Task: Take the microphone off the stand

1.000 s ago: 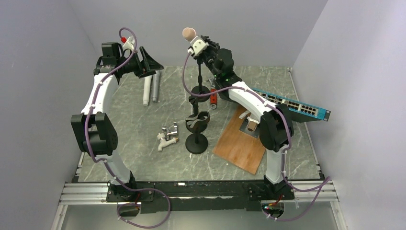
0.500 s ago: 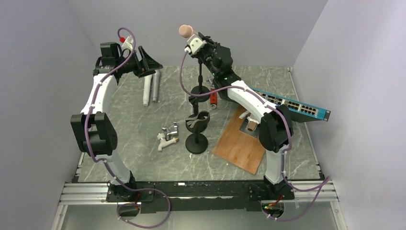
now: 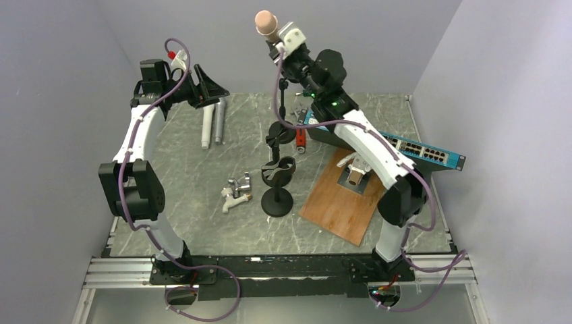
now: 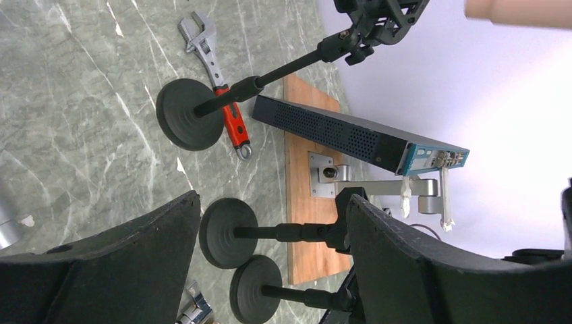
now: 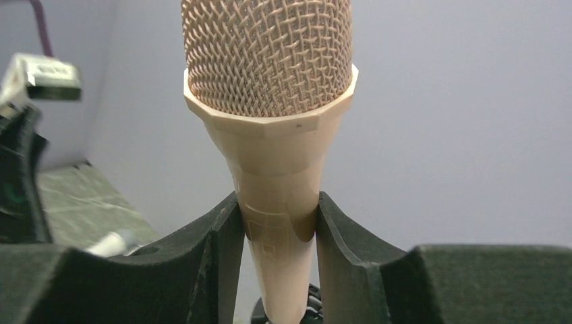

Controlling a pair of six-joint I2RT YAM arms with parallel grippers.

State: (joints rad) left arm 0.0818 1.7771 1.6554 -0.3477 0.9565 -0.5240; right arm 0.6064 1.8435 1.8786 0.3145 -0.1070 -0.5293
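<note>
Microphone [image 5: 270, 101] is pinched at the handle by right gripper [image 5: 276, 223], seemingly clear of the stand [image 4: 177, 118]; best carried off upright, wide of it; left gripper [image 3: 212, 88] is spread, empty.

In the right wrist view, loses the top of the microphone [image 5: 270, 155] at 12 o'clock and its tail at 6 o'clock, inside the right gripper [image 5: 275, 223]. In the left wrist view, cuts the stand [image 4: 283, 67] clip at 12 o'clock.
</note>
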